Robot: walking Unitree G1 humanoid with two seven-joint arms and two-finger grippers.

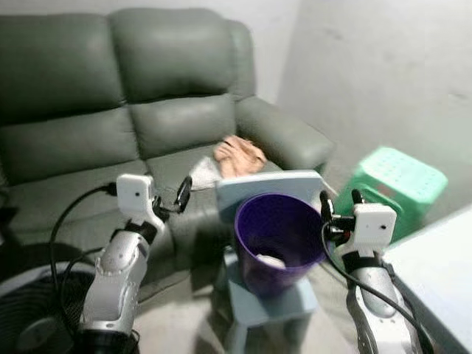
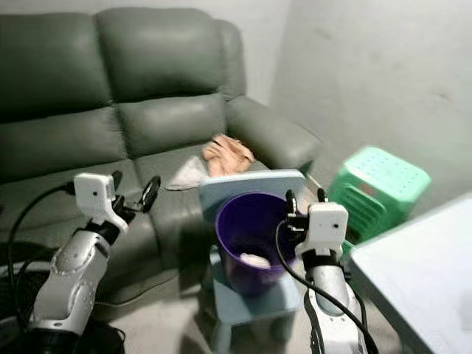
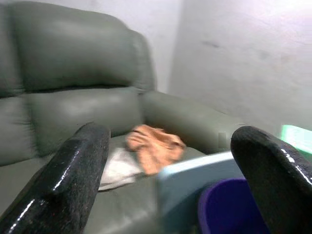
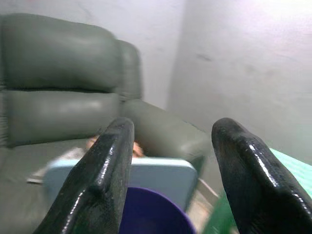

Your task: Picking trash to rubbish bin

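Note:
A purple rubbish bin [image 1: 274, 280] stands on a small light-blue chair [image 1: 273, 308] in front of a grey sofa [image 1: 88, 133]. A white scrap [image 1: 271, 259] lies in the bottom of the bin. On the sofa seat behind it rest a crumpled orange piece [image 1: 240, 155] and a flat white wrapper [image 1: 203, 175]. My left gripper [image 1: 168, 188] hovers open over the seat's front, left of the bin, holding nothing. My right gripper [image 1: 340, 200] is open and holds nothing, just right of the bin's rim. The left wrist view looks between its fingers [image 3: 73, 175] at the orange piece [image 3: 153, 146].
A green plastic stool [image 1: 398, 181] stands by the wall at the right. A white table corner [image 1: 442, 258] juts in at the lower right. A dark round fan [image 1: 29, 324] and black cables lie on the floor at the lower left.

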